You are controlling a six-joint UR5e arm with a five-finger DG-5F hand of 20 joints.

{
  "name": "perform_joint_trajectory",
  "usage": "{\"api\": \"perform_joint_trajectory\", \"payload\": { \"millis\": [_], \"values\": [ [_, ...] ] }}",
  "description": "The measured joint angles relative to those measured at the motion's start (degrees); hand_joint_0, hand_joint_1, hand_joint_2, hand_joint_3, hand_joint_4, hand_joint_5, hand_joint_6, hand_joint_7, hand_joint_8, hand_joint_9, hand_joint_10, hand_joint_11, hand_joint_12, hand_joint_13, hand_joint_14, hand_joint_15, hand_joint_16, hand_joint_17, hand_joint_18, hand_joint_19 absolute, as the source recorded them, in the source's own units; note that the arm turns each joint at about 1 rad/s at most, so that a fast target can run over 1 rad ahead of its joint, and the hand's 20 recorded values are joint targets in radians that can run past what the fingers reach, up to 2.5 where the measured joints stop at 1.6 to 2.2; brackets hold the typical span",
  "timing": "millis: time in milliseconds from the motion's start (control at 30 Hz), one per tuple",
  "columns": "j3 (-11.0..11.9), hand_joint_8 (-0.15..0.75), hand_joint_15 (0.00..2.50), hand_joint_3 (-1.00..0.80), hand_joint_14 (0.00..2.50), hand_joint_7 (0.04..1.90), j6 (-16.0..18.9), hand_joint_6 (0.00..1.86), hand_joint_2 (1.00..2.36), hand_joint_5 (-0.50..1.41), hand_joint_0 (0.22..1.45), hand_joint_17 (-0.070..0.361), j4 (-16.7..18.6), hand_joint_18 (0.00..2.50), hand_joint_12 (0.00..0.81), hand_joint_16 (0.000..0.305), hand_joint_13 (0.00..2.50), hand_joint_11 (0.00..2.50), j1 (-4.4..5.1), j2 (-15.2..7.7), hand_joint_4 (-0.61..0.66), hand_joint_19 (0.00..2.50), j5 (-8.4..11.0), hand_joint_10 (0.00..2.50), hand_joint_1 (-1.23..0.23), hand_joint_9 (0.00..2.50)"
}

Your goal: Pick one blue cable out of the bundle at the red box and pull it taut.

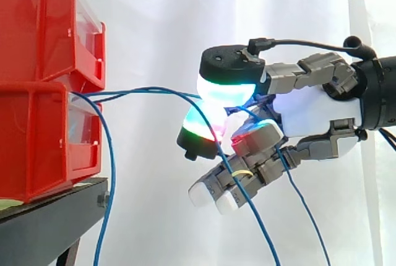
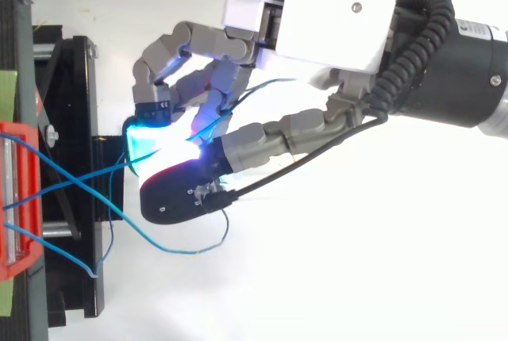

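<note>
Side view: Two red boxes are stacked at the left on a black stand (image 1: 49, 223), the upper red box (image 1: 37, 25) on the lower red box (image 1: 37, 142). A white curtain (image 1: 161, 18) hangs behind. The hand (image 1: 315, 114) enters from the right. Two glowing pads (image 1: 226, 90) are closed against each other, and the remaining fingers are curled below them. A blue cable (image 1: 133, 91) leaves the gap between the boxes and runs nearly level to the right into this pinch. It appears to be the one held, though the strands lie too close together there to be sure. A second blue cable (image 1: 111, 173) hangs down just right of the lower box. A third blue cable (image 1: 257, 219) arcs down across the curled fingers.

Top view: The hand (image 2: 317, 28) reaches left toward the boxes. Its pads (image 2: 159, 143) are pressed together. The blue cable (image 2: 79, 180) runs from the left edge to the pads, crossing another strand on the way.
</note>
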Motion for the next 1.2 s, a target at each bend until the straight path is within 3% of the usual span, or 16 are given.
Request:
{"api": "perform_joint_trajectory", "payload": {
  "millis": [133,300,567,933,1067,1200],
  "values": [
    [0.0,0.414,0.28,-0.47,0.01,1.03,0.0,0.88,1.0,-0.11,0.5,0.13,0.0,0.55,0.458,0.058,0.62,1.29,0.03,0.0,0.14,0.35,0.01,0.01,-0.63,1.27],
    [0.0,0.394,0.28,-0.38,0.01,1.0,-0.1,0.83,1.01,-0.1,0.55,0.122,0.1,0.48,0.439,0.054,0.58,1.21,0.04,0.0,0.12,0.37,0.02,0.01,-0.48,1.23],
    [0.0,0.454,0.27,-0.15,0.01,0.94,-0.2,0.84,1.01,-0.11,0.58,0.147,0.1,0.57,0.491,0.065,0.63,1.19,0.03,0.0,0.13,0.33,0.02,0.0,-0.65,1.23],
    [0.0,0.453,0.27,-0.01,0.01,1.01,-0.2,0.92,1.01,-0.12,0.62,0.141,0.0,0.62,0.471,0.063,0.64,1.25,0.04,0.0,0.1,0.3,0.02,0.0,-0.8,1.24],
    [0.0,0.465,0.27,-0.04,0.01,0.97,-0.2,0.92,1.01,-0.12,0.59,0.148,0.1,0.62,0.486,0.066,0.65,1.25,0.06,0.0,0.14,0.31,0.02,0.0,-0.77,1.25],
    [0.0,0.409,0.28,-0.32,0.01,0.97,-0.2,0.9,1.01,-0.12,0.52,0.127,0.1,0.53,0.444,0.056,0.59,1.25,0.07,0.0,0.13,0.36,0.02,0.01,-0.66,1.21]
  ]
}}
